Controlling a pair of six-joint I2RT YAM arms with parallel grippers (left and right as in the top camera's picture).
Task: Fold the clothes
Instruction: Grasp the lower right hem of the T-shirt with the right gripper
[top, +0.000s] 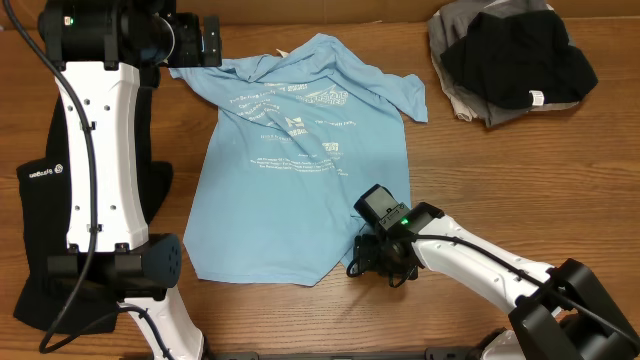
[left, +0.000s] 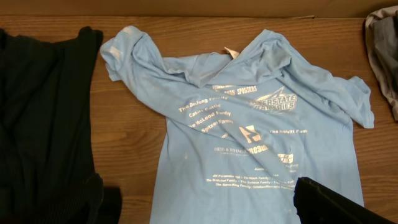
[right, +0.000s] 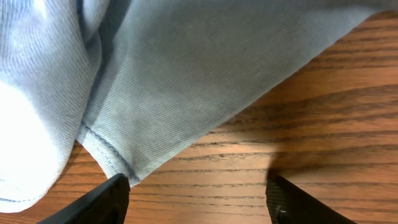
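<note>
The light blue T-shirt with white lettering lies spread face up on the wooden table, collar toward the far edge, its sleeves rumpled. My left gripper is open and empty, held above the far left by the shirt's left sleeve. The left wrist view shows the shirt below its fingers. My right gripper is open, low at the shirt's bottom right hem corner. In the right wrist view the hem corner lies just by the left finger, with bare wood between the fingers.
A long black garment lies at the left edge, also in the left wrist view. A pile of black and grey clothes sits at the far right corner. Bare wood lies right of the shirt.
</note>
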